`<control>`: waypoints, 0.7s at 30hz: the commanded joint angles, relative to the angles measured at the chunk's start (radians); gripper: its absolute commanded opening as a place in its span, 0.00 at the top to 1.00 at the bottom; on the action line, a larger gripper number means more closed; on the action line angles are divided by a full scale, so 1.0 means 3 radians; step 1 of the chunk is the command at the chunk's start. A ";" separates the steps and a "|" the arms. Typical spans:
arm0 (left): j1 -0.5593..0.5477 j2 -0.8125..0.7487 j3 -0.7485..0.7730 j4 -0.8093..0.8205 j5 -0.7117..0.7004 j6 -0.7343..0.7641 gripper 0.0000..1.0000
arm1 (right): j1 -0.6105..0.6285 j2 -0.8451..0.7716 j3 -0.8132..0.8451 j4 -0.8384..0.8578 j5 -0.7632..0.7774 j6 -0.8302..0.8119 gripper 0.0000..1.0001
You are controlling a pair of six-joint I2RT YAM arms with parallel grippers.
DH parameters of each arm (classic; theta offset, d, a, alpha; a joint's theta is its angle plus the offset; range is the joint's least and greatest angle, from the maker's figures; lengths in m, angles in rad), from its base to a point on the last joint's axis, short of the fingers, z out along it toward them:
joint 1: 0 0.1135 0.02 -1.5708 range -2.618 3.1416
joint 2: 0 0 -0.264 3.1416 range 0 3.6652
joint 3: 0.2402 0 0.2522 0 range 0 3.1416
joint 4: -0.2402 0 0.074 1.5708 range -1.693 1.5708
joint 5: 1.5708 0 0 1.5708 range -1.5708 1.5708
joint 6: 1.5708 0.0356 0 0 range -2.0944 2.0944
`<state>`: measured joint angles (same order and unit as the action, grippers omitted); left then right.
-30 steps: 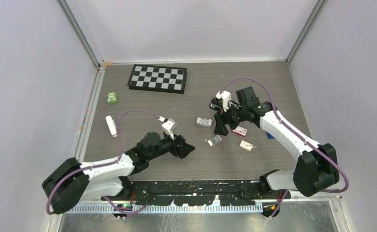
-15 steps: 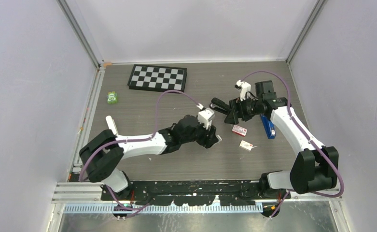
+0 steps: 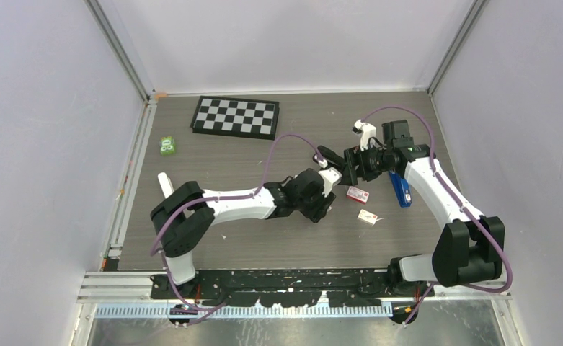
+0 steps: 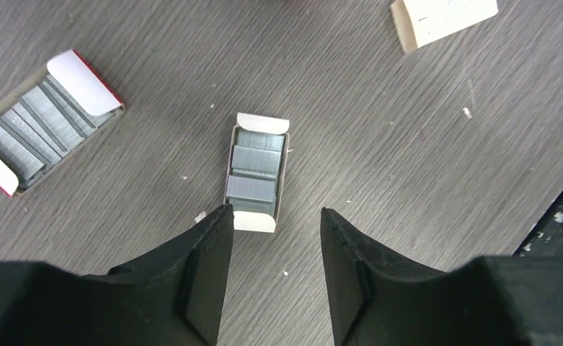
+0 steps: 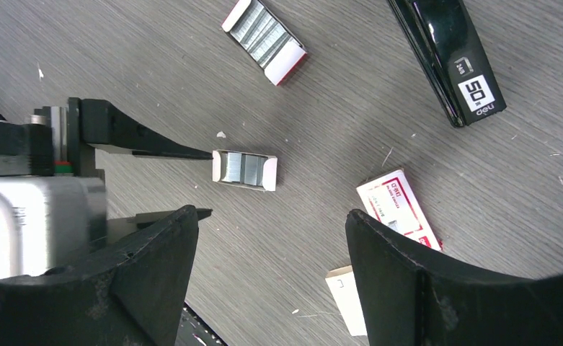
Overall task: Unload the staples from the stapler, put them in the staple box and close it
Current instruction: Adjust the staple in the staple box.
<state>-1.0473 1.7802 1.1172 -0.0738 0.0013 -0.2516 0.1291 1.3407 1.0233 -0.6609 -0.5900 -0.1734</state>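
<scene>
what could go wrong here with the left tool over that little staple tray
The open staple tray sits off-centre, near one finger of the left tool; closing may skew or tip it, spilling the strips. The right tool hovers close above, so the arms might bump.

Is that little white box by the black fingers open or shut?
Open: the small white cardboard box lies uncovered, with grey metal staple strips showing inside.

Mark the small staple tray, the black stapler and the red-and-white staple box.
small staple tray (image 4: pixel 262 123): left wrist view, its far white end flap.
black stapler (image 5: pixel 442 50): right wrist view, middle of its body.
red-and-white staple box (image 5: pixel 398 206): right wrist view, its printed top.
</scene>
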 commanded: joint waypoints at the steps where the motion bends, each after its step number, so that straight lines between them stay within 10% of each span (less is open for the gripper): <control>1: -0.0017 0.0088 0.0205 -0.0286 -0.0129 0.0133 0.52 | -0.0017 0.0023 0.0147 -0.0006 -0.0043 -0.0010 0.21; 21: -0.0007 0.0378 0.0521 -0.0504 -0.0073 0.0336 0.55 | -0.0016 0.0041 0.0148 -0.0037 -0.0076 -0.0041 0.21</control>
<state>-1.0477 1.8767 1.2282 -0.2207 -0.0261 -0.1818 0.1204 1.3491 1.0233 -0.6796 -0.5812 -0.1825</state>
